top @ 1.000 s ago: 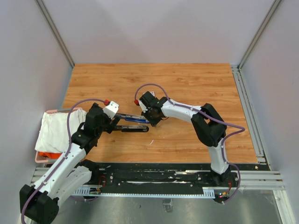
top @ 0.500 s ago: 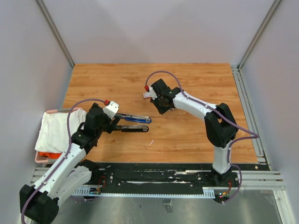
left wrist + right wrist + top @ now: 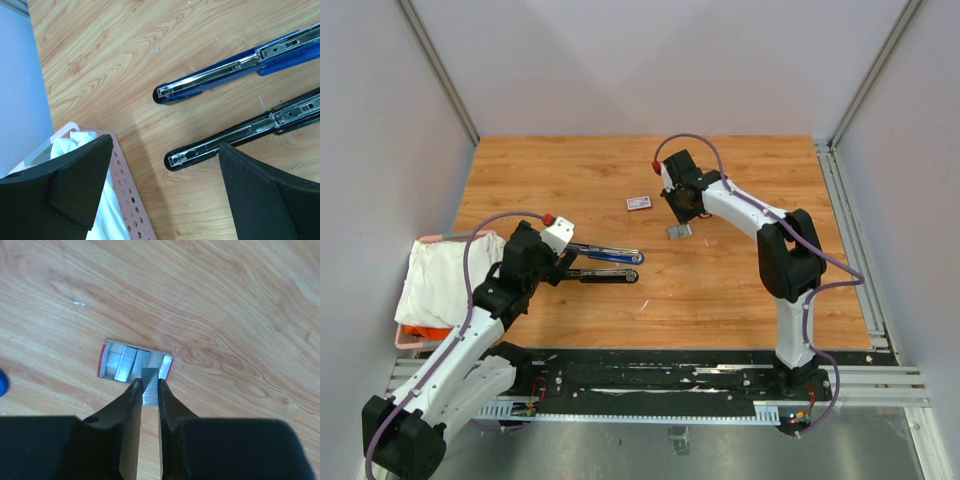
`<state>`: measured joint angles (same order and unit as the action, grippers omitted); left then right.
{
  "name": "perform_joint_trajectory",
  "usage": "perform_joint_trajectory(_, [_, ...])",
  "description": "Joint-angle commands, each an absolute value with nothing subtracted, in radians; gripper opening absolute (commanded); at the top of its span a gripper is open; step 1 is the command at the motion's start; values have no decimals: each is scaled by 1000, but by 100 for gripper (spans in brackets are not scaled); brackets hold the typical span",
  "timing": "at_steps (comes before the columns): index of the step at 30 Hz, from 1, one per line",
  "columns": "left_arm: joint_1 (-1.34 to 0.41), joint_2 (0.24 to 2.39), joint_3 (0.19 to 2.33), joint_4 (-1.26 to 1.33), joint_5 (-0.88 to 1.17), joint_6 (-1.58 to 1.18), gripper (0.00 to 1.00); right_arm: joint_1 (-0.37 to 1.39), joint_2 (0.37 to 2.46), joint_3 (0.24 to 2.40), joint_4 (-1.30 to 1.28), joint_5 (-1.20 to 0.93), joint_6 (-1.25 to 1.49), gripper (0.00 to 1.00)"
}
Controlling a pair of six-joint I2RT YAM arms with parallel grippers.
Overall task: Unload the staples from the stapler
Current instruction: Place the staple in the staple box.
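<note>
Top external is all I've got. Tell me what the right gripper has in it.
Observer: The right gripper is shut on a short strip of staples, pinched at its fingertips.
Operator: Say what it's aimed at.
Observer: Just past its fingertips lies a small open box with red ends, with more staple strips inside.
Operator: Now describe the staplers up close.
Observer: The blue stapler and the black stapler lie side by side, apart, with their metal rails facing up.
</note>
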<state>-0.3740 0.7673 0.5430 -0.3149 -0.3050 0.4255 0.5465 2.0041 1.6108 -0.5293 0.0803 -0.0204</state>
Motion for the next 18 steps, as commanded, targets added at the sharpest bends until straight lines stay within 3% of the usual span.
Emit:
perform_joint_trajectory(1, [-367, 754, 535, -279, -302, 433, 98, 515, 2047, 1627, -551, 91, -4, 15])
perform_joint_trajectory(18, [-366, 752, 532, -277, -304, 434, 98, 513, 2092, 1603, -543, 89, 32, 16])
